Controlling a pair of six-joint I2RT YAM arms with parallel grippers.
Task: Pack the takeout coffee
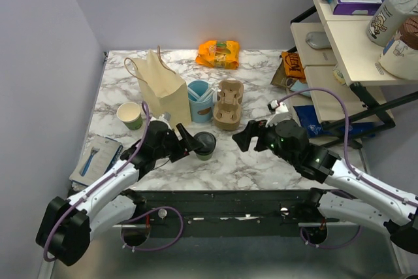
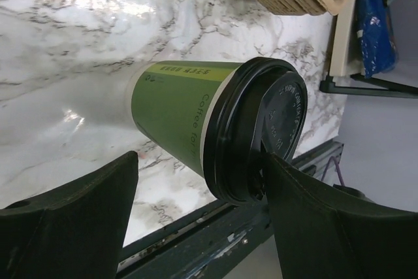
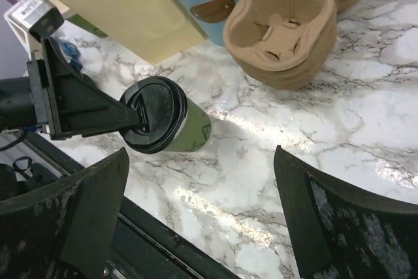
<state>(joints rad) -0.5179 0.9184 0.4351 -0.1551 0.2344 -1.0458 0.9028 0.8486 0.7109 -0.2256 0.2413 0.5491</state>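
Note:
The takeout coffee [image 1: 204, 145] is a green paper cup with a black lid, standing on the marble table near the front edge. It also shows in the left wrist view [image 2: 176, 106] and the right wrist view [image 3: 171, 125]. My left gripper [image 1: 189, 143] is open around it [image 2: 199, 161]; one finger [image 2: 307, 213] touches the lid's top and the other stands apart from the cup. The tan paper bag [image 1: 163, 89] stands upright behind it. My right gripper [image 1: 245, 136] is open and empty [image 3: 199, 155], to the right of the cup.
A light-blue cup [image 1: 200, 99] and a stack of pulp cup carriers [image 1: 228, 104] stand beside the bag. A lidless green-and-white cup [image 1: 130, 115] is at the left, a flat packet [image 1: 96, 156] at the front left. An orange snack bag [image 1: 219, 53] lies at the back. A shelf unit [image 1: 346, 37] stands at the right.

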